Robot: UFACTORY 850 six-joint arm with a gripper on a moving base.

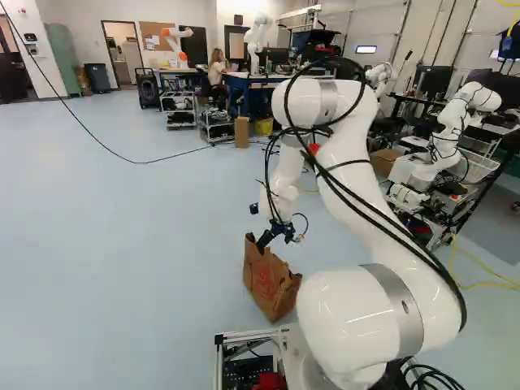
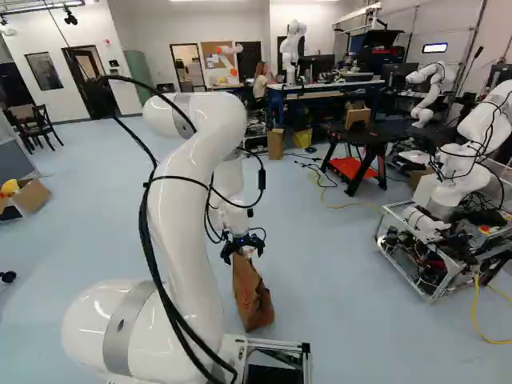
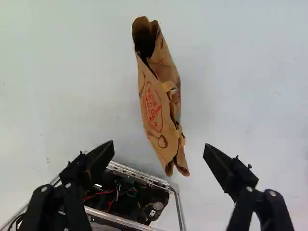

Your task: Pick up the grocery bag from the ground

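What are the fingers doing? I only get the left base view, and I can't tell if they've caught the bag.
Observer: The wrist view shows the fingers spread wide, gripping nothing.
Operator: Is the bag open at all?
Observer: Yes, the bag gapes at its end farther from the base.
Operator: Anything else I'm missing?
Observer: A cardboard box, at the left of the right base view.

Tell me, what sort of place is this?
Probably a robotics lab or workshop. At the right of the right base view stands another robot, a white arm; farther back, a second white robot arm stands by a blue workbench. There's also a computer monitor.
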